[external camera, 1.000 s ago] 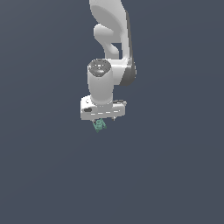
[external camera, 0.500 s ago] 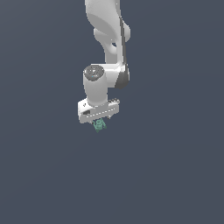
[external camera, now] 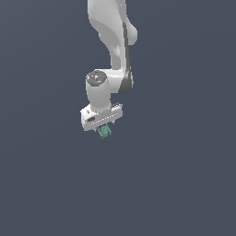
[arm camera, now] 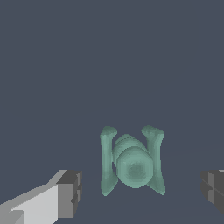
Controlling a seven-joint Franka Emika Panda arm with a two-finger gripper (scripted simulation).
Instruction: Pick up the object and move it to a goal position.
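The object [external camera: 105, 131] is a tiny teal-green lumpy item with darker markings, lying on the dark grey floor just under the white gripper [external camera: 104, 126]. In the wrist view the object [arm camera: 132, 162] sits between the two dark finger pads [arm camera: 70, 193], with a clear gap on each side. The gripper [arm camera: 141, 192] is open and straddles the object without touching it. In the exterior view the hand hides all but the tips of the fingers.
The white arm [external camera: 113, 41] rises from the gripper to the top of the exterior view. All around is plain dark grey floor [external camera: 184, 175], with nothing else on it in view.
The wrist and hand have shifted a little to the exterior view's left and lower over the object. The object has stayed in place.
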